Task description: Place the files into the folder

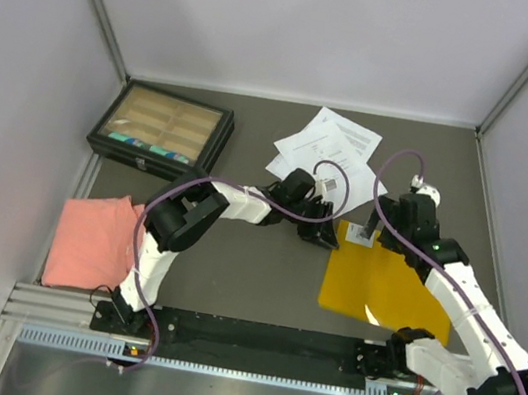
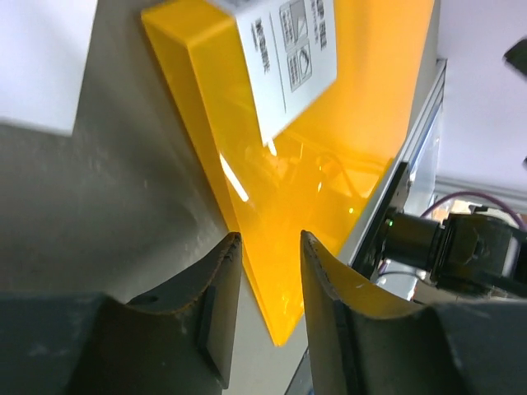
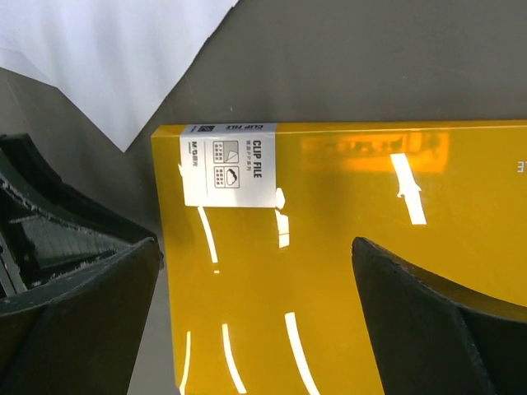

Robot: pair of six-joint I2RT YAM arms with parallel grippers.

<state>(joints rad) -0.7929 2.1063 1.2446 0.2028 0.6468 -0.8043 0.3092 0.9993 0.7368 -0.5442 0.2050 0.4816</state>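
Sets the left claw [image 2: 270, 239], narrowly spread, at the nine o'clock edge of the shut folder [image 1: 386, 284], likely to pry it. Holds the right claw [image 3: 255, 244] spread wide above, leaving papers [image 1: 328, 147] loose at eleven o'clock.

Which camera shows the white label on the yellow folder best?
Right wrist: the label sits whole and readable, printed CLIP FILE. Left wrist shows it skewed and cropped; the top view shows only a tiny white patch.

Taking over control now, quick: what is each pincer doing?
Left pincer: open, holding nothing, lined up with the folder edge.
Right pincer: open wide, holding nothing, over the folder.
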